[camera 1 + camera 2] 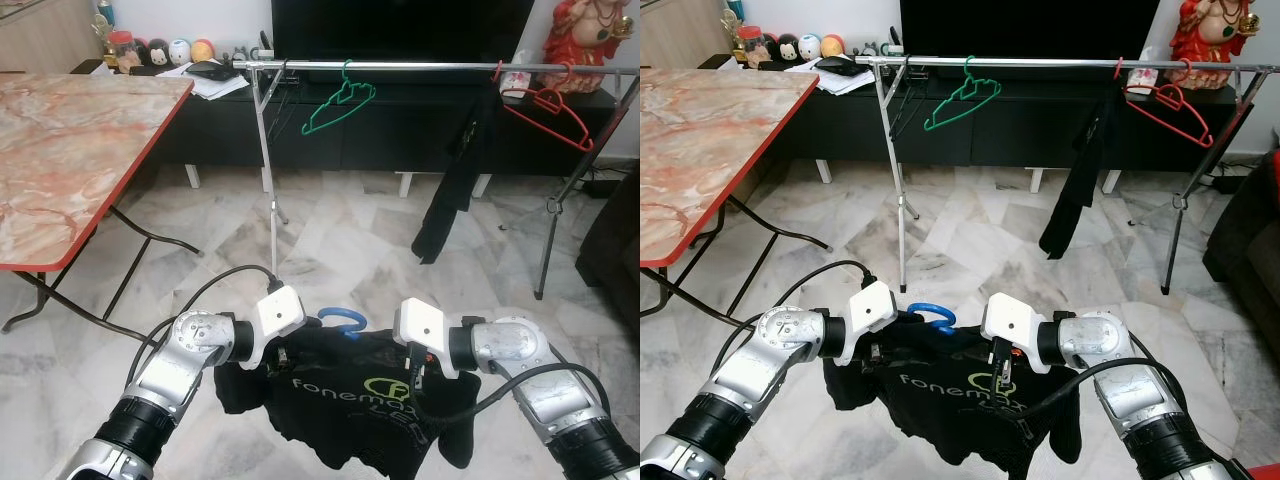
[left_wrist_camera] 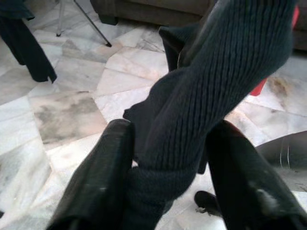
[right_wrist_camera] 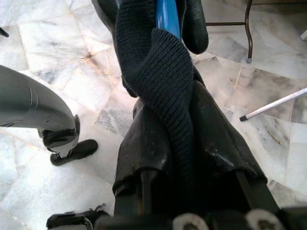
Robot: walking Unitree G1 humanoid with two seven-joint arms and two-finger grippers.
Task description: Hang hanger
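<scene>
A black T-shirt with green and white print hangs on a blue hanger, whose hook sticks up between my two wrists. My left gripper is open around the shirt's left shoulder, dark knit fabric loose between its fingers. My right gripper is shut on the right shoulder, with the blue hanger showing just beyond the fabric. Ahead stands a silver clothes rail, well beyond my reach, on thin metal legs.
On the rail hang a green hanger, a red hanger and a black garment. A marble-top folding table with a red edge stands at left. A dark TV cabinet lies behind the rail. Marble floor stretches between.
</scene>
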